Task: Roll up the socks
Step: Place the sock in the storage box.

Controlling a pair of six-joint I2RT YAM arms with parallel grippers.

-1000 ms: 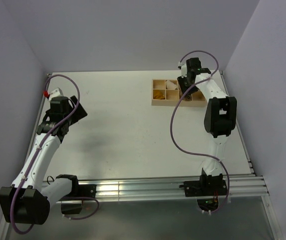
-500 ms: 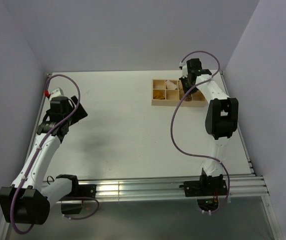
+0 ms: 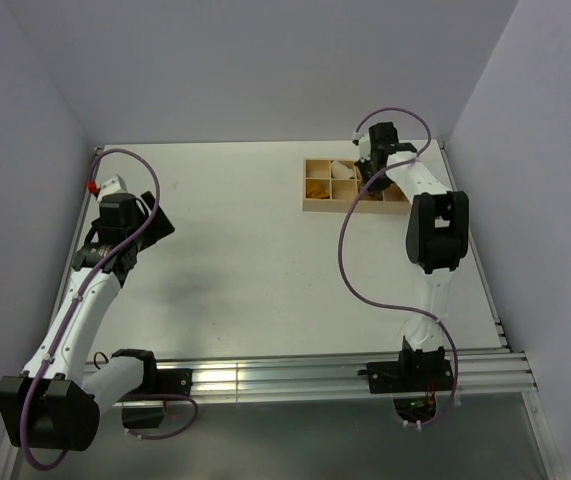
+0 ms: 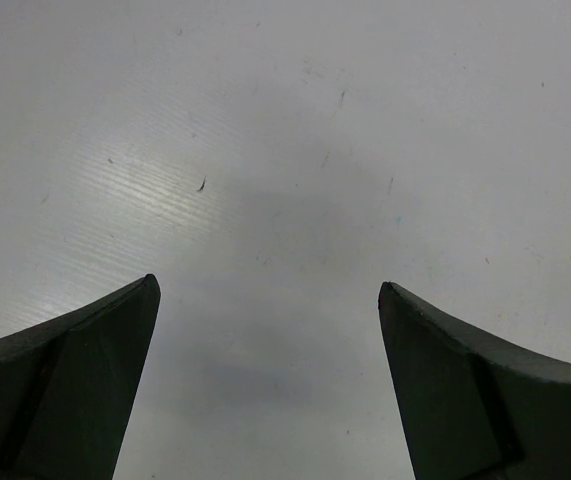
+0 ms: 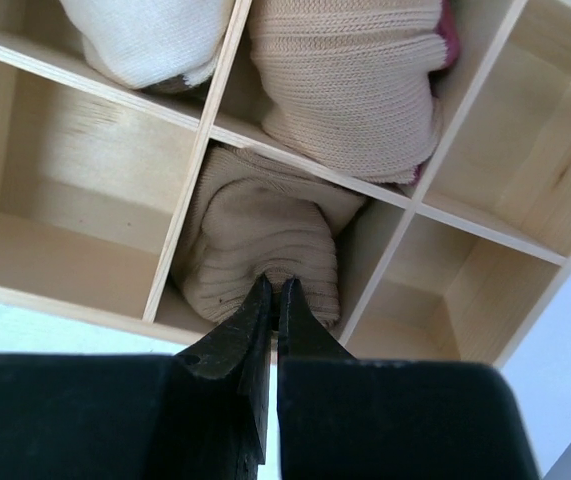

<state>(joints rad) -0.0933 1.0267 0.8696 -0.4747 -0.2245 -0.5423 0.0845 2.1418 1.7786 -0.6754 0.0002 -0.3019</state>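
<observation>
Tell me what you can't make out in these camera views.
- Top external: the contents of the wooden box are too small, and the right arm covers part of it.
- Right wrist: the right gripper itself hides whether it pinches the tan roll.
- Right wrist: the cream roll is cut by the top edge.

Tan ribbed sock (image 5: 255, 232), cream bundle (image 5: 145, 40), pale wooden tray (image 5: 65, 200).

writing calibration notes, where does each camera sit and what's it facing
Top external: above and behind the robot, looking down on the table; both arms show.
Left wrist: on the left gripper, facing bare table; open fingers show.
Right wrist: on the right gripper, facing into the wooden box; shut fingers touch a tan sock.
Top and right wrist share the box.
</observation>
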